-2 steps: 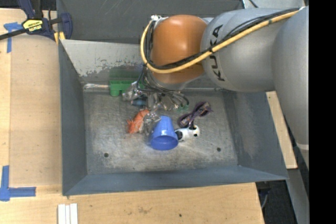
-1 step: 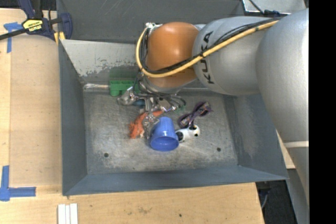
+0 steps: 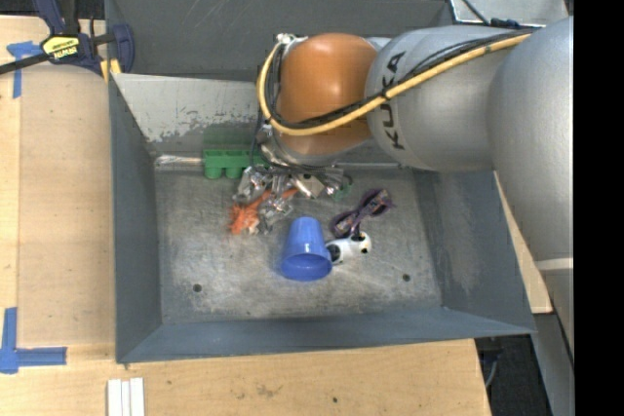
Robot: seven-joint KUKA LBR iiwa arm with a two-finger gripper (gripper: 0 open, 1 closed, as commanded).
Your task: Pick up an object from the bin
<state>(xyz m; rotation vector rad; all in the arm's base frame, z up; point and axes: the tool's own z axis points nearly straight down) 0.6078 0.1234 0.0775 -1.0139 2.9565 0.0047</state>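
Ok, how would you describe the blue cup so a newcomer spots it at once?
Look into the grey bin, at the middle of its floor, just on the near side of the arm's orange cover. The blue cup lies there, the only blue thing, bigger than the small white object beside it.

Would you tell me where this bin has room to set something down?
Bare floor: left of the orange toy, between the blue cup and the front wall, right of the purple loop. Crowded under the gripper.
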